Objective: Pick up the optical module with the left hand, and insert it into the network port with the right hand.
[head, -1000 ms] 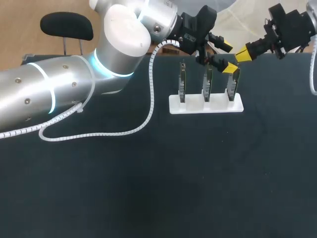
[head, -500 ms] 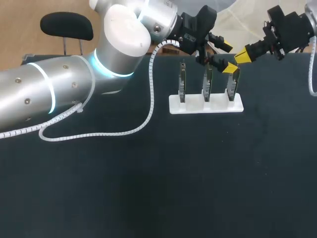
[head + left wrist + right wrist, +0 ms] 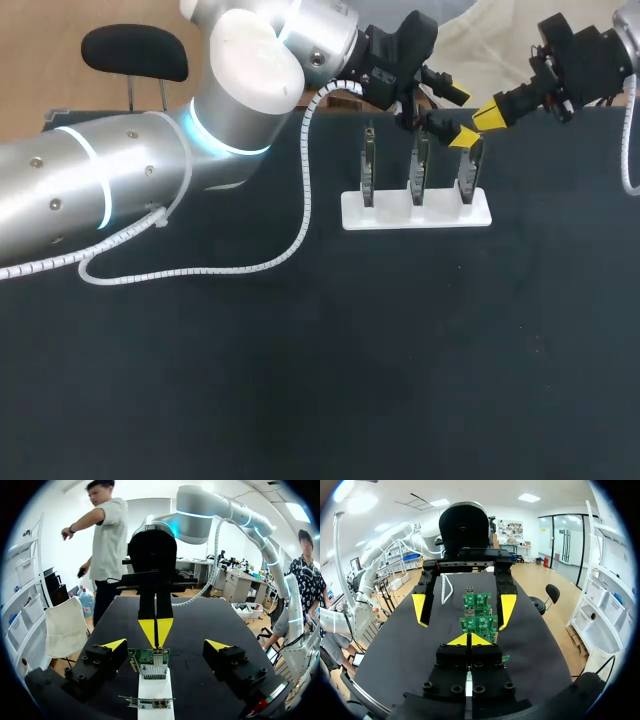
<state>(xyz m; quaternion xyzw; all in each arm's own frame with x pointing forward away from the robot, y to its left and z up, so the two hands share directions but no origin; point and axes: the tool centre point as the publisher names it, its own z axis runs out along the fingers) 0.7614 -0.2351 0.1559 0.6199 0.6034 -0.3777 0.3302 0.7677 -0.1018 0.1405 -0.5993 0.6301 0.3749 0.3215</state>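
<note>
Your left claw is spread wide and holds nothing. A small green network board stands upright between its fingers, touching neither. It sits in the end slot of the white stand on the worktop, with two more boards in a row behind it.

Your right claw is pressed together and empty. It hangs just ahead of the left claw, with its tips close above the board's top edge. You cannot tell from here whether they touch it.

Expect the board to be light, thin and stiff, and easy to damage. The small parts on its faces and the metal end will not take squeezing or twisting. Close the left fingers on the two bare side edges, squarely and gently. The slot probably grips the board, so leave it in the stand without rocking it. The metal end looks like a network port.
</note>
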